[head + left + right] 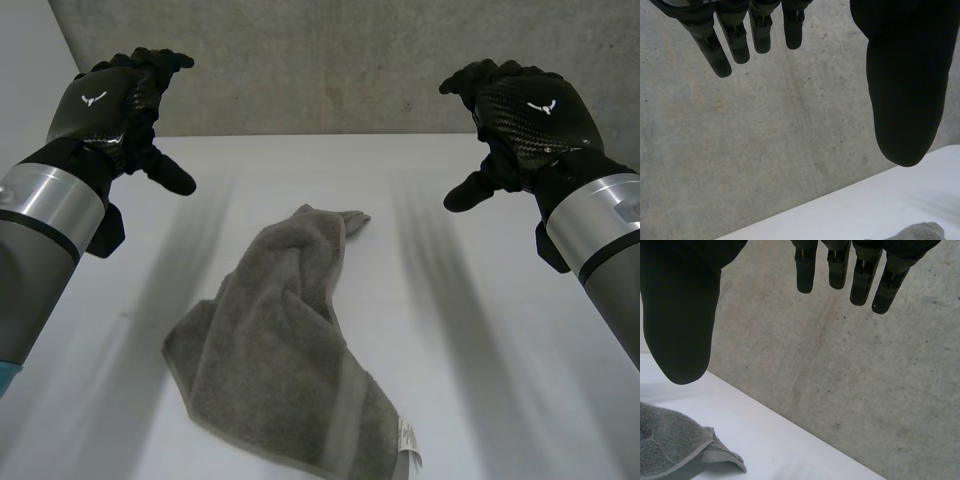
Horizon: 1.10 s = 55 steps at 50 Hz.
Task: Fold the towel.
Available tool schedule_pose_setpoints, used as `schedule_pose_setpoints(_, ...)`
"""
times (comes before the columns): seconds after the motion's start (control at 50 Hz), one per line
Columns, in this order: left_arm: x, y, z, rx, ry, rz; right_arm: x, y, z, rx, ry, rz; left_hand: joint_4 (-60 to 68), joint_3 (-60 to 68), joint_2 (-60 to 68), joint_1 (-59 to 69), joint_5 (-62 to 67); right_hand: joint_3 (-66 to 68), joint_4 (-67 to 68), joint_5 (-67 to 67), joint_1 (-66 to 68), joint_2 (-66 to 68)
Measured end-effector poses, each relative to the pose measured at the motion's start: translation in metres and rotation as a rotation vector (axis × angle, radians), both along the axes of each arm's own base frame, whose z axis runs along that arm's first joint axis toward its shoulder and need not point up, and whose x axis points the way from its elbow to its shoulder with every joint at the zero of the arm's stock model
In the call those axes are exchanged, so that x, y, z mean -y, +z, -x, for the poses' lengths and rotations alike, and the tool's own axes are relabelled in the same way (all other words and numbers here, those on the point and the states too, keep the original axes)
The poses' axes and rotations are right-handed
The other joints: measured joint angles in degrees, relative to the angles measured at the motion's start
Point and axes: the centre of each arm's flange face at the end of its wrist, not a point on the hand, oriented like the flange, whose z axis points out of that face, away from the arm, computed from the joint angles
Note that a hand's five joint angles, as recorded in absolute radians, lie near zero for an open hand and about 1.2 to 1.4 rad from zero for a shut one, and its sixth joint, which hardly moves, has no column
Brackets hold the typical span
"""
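Observation:
A grey towel [280,350] lies crumpled on the white table [500,380], running from a far corner near the middle to a near corner with a white label [408,440]. My left hand [115,100] hovers high at the far left, open, with nothing in it. My right hand [520,110] hovers high at the far right, also open and empty. Both hands are well clear of the towel. In the left wrist view the fingers [735,40] hang straight, with a bit of towel [920,232] below the thumb. In the right wrist view the towel's far corner [685,450] lies below the thumb [682,325].
A grey concrete wall [330,60] rises behind the table's far edge. White table surface spreads on both sides of the towel.

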Motion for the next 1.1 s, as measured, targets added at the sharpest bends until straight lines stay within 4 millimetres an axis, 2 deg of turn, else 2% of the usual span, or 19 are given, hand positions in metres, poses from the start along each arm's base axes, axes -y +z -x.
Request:
schedule_pose_setpoints(0.2,0.0,0.0,0.0,0.0,0.0,0.0,0.002,-0.003,0.0,-0.003,-0.004,-0.008,0.02,0.0,0.02,0.0,0.0,0.0,0.0,-0.06,0.0,0.0)
schedule_pose_setpoints(0.22,0.0,0.0,0.0,0.001,0.0,-0.001,0.002,-0.003,0.0,-0.002,-0.005,-0.009,5.11,5.04,5.04,5.25,4.07,0.93,0.6,0.48,0.76,0.69)
schedule_pose_setpoints(0.34,0.0,-0.001,0.0,0.001,-0.001,-0.002,0.002,-0.003,0.0,-0.001,-0.005,-0.012,16.46,16.45,16.43,16.43,16.11,8.49,7.48,6.91,7.91,8.03)
schedule_pose_setpoints(0.44,0.0,-0.001,0.0,0.002,-0.001,-0.003,0.002,-0.004,0.0,-0.003,-0.004,-0.014,3.6,3.71,3.72,3.31,3.77,0.33,0.05,0.2,0.39,0.33)
schedule_pose_setpoints(0.64,0.0,-0.008,-0.002,0.019,0.007,-0.047,0.011,-0.014,-0.006,-0.021,0.006,-0.04,-0.26,-0.24,-0.29,-0.2,0.24,0.0,-0.04,-0.06,0.02,-0.08)
schedule_pose_setpoints(0.76,0.004,-0.031,-0.008,0.064,0.035,-0.173,0.033,-0.031,-0.022,-0.072,0.046,-0.08,0.11,0.31,0.33,0.18,0.27,0.0,-0.04,-0.06,0.02,-0.08)
schedule_pose_setpoints(0.84,0.008,-0.061,-0.014,0.114,0.059,-0.313,0.052,-0.048,-0.039,-0.121,0.115,-0.107,1.64,1.62,1.59,1.66,1.27,0.0,-0.04,-0.06,0.02,-0.08)
schedule_pose_setpoints(0.88,0.009,-0.082,-0.017,0.144,0.069,-0.398,0.06,-0.057,-0.049,-0.138,0.153,-0.119,2.55,2.54,2.53,2.62,2.27,0.0,-0.04,-0.06,0.02,-0.08)
schedule_pose_setpoints(0.9,0.009,-0.082,-0.017,0.144,0.069,-0.398,0.06,-0.057,-0.049,-0.138,0.153,-0.119,2.55,2.54,2.53,2.62,2.27,0.0,-0.04,-0.06,0.02,-0.08)
schedule_pose_setpoints(0.94,0.009,-0.109,-0.019,0.18,0.078,-0.485,0.071,-0.076,-0.071,-0.16,0.234,-0.14,3.65,3.63,3.68,3.67,3.37,-0.01,-0.04,-0.07,0.02,-0.08)
schedule_pose_setpoints(0.98,0.009,-0.115,-0.019,0.188,0.079,-0.5,0.073,-0.081,-0.076,-0.163,0.25,-0.144,3.72,3.7,3.72,3.71,3.41,0.0,-0.04,-0.07,0.02,-0.08)
schedule_pose_setpoints(1.06,0.011,-0.148,-0.019,0.256,0.079,-0.55,0.079,-0.106,-0.103,-0.175,0.321,-0.171,4.22,4.17,4.2,4.18,3.88,0.0,-0.04,-0.07,0.02,-0.08)
schedule_pose_setpoints(1.1,0.011,-0.151,-0.019,0.268,0.078,-0.552,0.079,-0.11,-0.107,-0.176,0.329,-0.176,4.22,4.17,4.2,4.18,3.88,0.0,-0.04,-0.07,0.02,-0.08)
